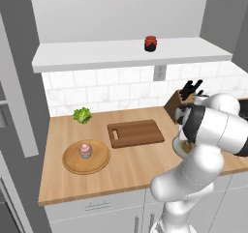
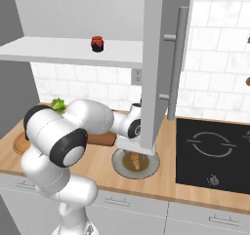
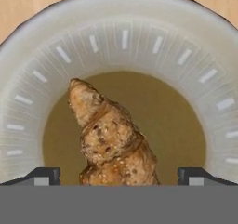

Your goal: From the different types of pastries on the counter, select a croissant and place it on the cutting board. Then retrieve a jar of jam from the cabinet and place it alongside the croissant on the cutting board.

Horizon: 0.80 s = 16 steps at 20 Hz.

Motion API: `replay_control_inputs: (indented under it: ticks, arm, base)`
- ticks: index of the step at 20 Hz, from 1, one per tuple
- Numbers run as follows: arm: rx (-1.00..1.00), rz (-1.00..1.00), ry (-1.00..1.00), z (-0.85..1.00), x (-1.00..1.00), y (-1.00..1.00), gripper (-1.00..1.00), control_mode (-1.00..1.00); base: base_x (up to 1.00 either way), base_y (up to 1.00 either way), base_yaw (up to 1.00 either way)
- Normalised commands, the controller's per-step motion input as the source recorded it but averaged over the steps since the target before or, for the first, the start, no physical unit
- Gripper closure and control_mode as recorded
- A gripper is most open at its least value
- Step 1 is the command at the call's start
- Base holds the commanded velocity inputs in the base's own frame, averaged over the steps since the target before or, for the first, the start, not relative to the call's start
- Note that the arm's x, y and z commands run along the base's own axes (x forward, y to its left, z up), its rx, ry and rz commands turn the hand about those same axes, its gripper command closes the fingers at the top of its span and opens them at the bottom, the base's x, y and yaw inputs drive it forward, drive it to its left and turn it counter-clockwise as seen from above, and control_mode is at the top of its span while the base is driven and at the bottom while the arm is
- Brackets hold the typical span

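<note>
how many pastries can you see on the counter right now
2. A golden-brown ridged croissant lies on a round grey-rimmed plate, right under the open gripper. A pink-frosted cupcake stands on the round light-wood tray. The arm may hide others.

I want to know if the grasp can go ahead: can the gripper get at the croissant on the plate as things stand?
Probably yes. In the hand view the open gripper sits right over the croissant, one fingertip on either side. The croissant lies alone on the plate, with nothing over it.
</note>
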Motion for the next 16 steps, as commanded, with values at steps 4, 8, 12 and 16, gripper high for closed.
replay_control_inputs:
  ticks: [4, 8, 12, 16]
  arm:
    - [0.0, 0.0, 0.0, -0.08, 0.02, 0.0, -1.0, -1.0]
    - [0.0, 0.0, 0.0, 0.0, 0.0, 0.0, -1.0, -1.0]
    - [0.01, 0.0, 0.0, -0.04, 0.0, 0.03, -1.0, -1.0]
    - [0.05, 0.0, 0.0, -0.24, 0.0, 0.23, 1.0, -1.0]
  base:
    - [0.0, 0.0, 0.0]
    - [0.0, 0.0, 0.0]
    - [0.0, 0.0, 0.0]
    - [0.0, 0.0, 0.0]
